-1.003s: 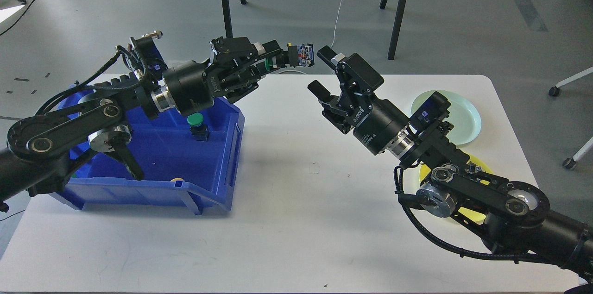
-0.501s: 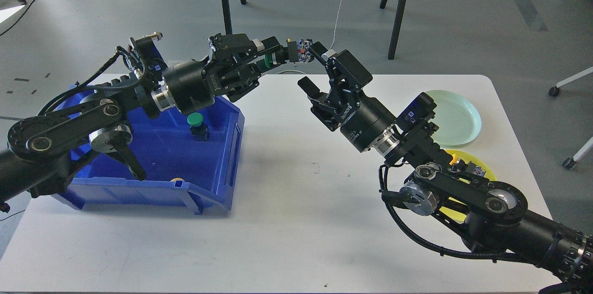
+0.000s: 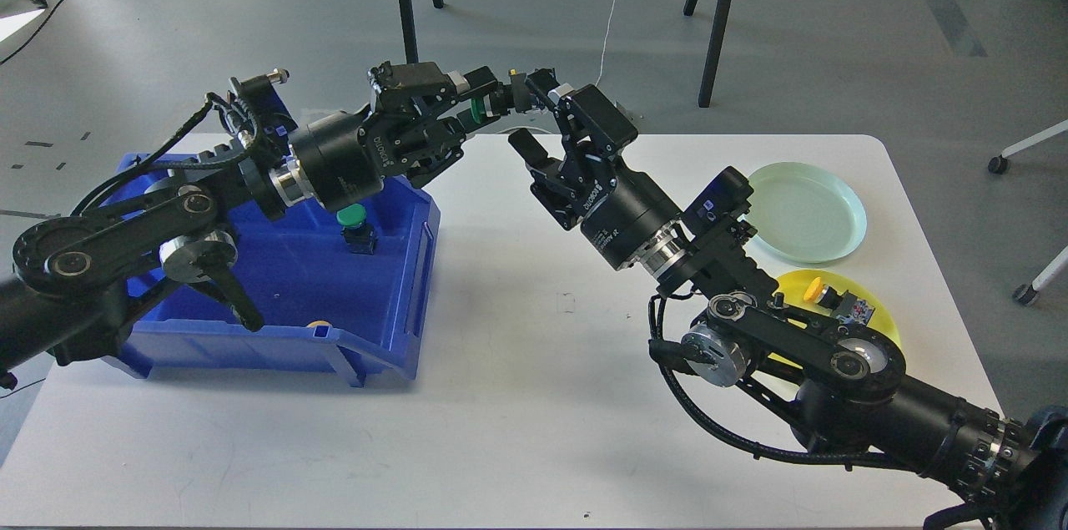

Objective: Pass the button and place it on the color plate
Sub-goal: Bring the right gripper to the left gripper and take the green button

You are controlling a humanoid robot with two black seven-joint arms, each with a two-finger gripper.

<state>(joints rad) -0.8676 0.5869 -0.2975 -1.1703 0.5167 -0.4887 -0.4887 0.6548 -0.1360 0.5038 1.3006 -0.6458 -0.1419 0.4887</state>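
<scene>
My left gripper [image 3: 474, 106] is shut on a green button [image 3: 492, 102], a green ring on a black body, and holds it in the air above the table's far edge. My right gripper [image 3: 536, 121] is open, its jaws wide apart. Its upper finger [image 3: 551, 96] covers the button's far end and its lower finger [image 3: 527, 150] hangs below. I cannot tell if they touch. A pale green plate [image 3: 822, 217] and a yellow plate [image 3: 884, 321] lie at the right. A yellow button [image 3: 822, 292] lies on the yellow plate.
A blue bin [image 3: 400, 263] stands at the left of the white table [image 3: 517, 396], with a green button [image 3: 353, 219] and a yellow one [image 3: 317, 324] inside. Black stand legs [image 3: 405, 4] rise behind the table.
My right gripper has moved left until its upper finger reaches the held button's end. My left gripper has drawn slightly left. The yellow plate and its button have come more into view.
</scene>
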